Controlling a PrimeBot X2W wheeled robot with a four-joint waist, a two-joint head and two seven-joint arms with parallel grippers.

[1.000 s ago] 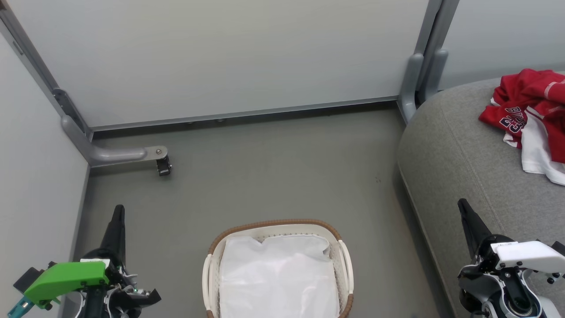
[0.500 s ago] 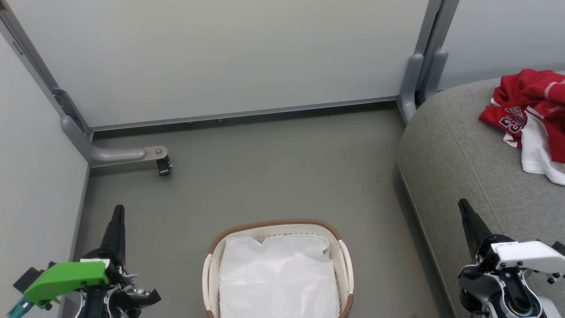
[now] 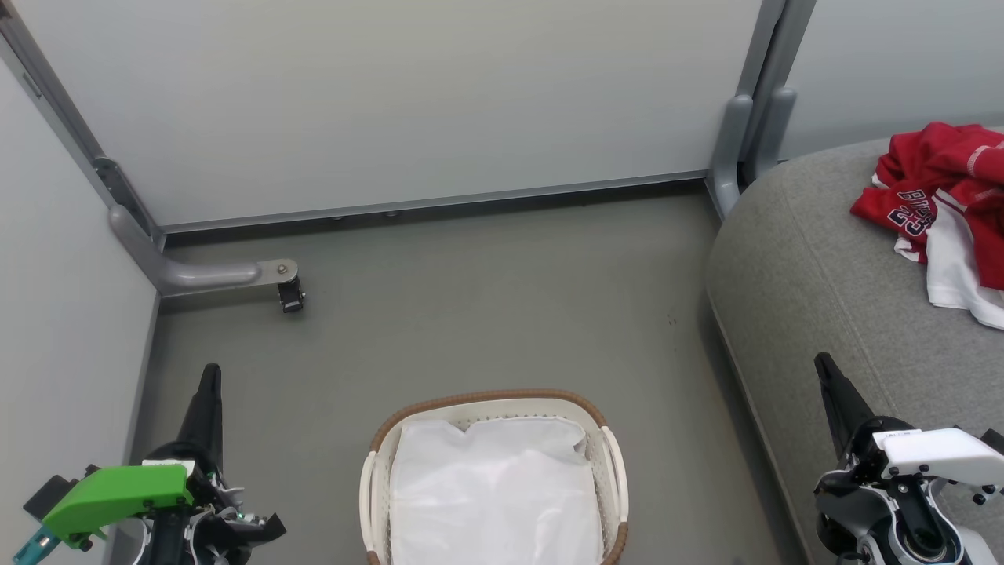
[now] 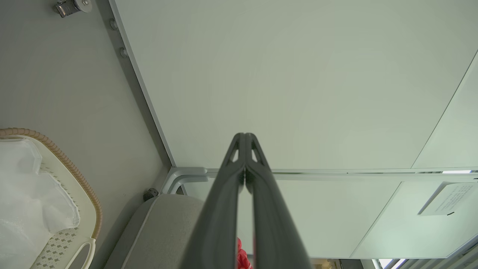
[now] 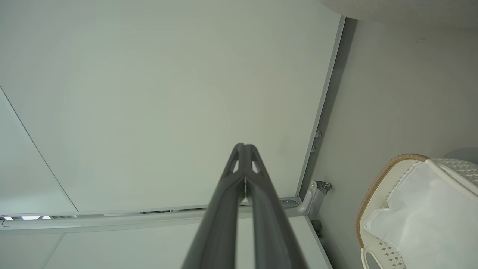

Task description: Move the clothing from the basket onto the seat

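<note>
The red clothing [image 3: 937,184], a "BULLS 23" jersey bunched with a red garment showing a white panel, lies on the grey seat [image 3: 816,282] at the right edge. A sliver of red clothing [image 4: 242,257] peeks between the fingers in the left wrist view. The white basket [image 3: 376,471] with its brown rim stands on the floor at bottom centre, holding a plain white sheet [image 3: 494,486]. My left gripper [image 3: 210,377] is shut and empty at lower left. Over the seat's front edge, my right gripper [image 3: 823,367] is shut and empty.
Pale partition walls with grey metal frames enclose the grey floor on the left and back. A caster foot [image 3: 289,292] juts from the left frame. A grey post [image 3: 741,141] stands between back wall and seat. The basket [image 5: 377,186] and the sheet [image 5: 429,216] appear at the right wrist view's lower right.
</note>
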